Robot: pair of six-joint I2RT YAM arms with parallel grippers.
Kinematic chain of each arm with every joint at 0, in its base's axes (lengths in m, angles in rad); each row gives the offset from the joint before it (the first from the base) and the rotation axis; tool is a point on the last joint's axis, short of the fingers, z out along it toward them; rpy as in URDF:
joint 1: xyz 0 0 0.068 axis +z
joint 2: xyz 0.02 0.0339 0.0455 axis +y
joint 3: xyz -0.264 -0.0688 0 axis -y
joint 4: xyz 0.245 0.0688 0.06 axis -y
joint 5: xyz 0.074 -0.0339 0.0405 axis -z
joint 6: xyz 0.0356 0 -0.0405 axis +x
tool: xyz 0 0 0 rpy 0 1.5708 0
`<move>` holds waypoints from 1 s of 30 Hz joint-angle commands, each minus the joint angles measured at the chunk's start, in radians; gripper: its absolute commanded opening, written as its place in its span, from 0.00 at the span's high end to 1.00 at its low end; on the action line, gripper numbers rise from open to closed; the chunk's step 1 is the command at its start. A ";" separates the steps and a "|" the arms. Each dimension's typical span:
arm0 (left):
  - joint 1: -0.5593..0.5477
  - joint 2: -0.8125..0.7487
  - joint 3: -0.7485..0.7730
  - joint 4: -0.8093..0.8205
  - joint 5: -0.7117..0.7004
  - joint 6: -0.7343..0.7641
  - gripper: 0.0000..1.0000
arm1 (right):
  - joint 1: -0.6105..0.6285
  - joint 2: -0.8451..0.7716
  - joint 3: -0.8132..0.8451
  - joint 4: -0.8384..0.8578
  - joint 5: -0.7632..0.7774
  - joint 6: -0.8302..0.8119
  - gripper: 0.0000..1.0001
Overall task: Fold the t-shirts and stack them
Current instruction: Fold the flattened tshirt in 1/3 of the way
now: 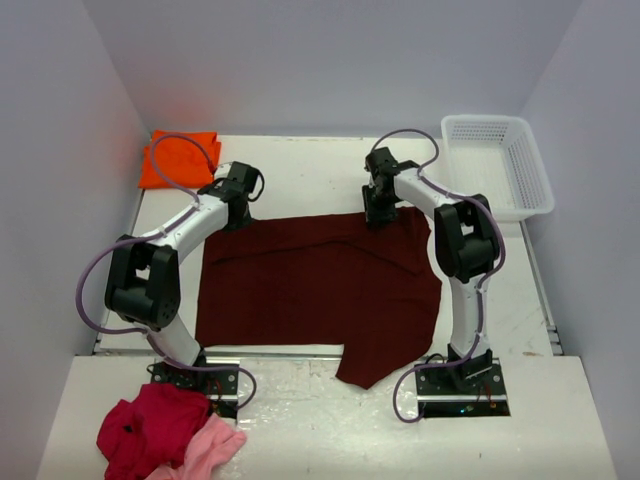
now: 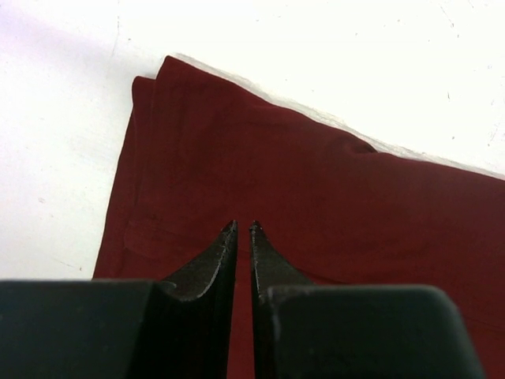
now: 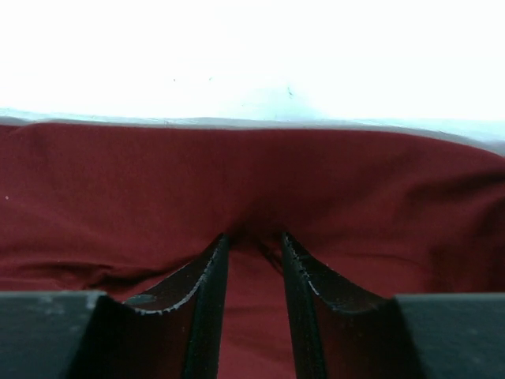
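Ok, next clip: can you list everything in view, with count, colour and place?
maroon t-shirt: one, dark maroon, spread mid-table, one part hanging over the near edge
orange t-shirt: one, bright orange, folded, far left corner
basket: one, white, far right corner
red garment: one, crimson, bunched, near left
pink garment: one, light pink, against the red garment
table: one, white
left tool: one, black, nearly closed, shirt's far left
right tool: one, black, pinching the shirt's far edge

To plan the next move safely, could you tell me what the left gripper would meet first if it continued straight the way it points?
The maroon shirt: the left gripper points down onto it, near its far edge. It may already be touching the cloth; depth is unclear.
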 commanded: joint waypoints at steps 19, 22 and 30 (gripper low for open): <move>-0.006 -0.048 0.004 0.041 0.021 0.016 0.87 | 0.061 -0.147 -0.134 0.065 0.045 0.021 1.00; -0.010 -0.060 -0.006 0.042 0.021 0.014 0.87 | 0.095 -0.196 -0.174 0.065 0.062 0.035 1.00; -0.013 -0.076 -0.024 0.041 0.024 0.016 0.87 | 0.116 -0.221 -0.182 0.051 0.125 0.027 0.81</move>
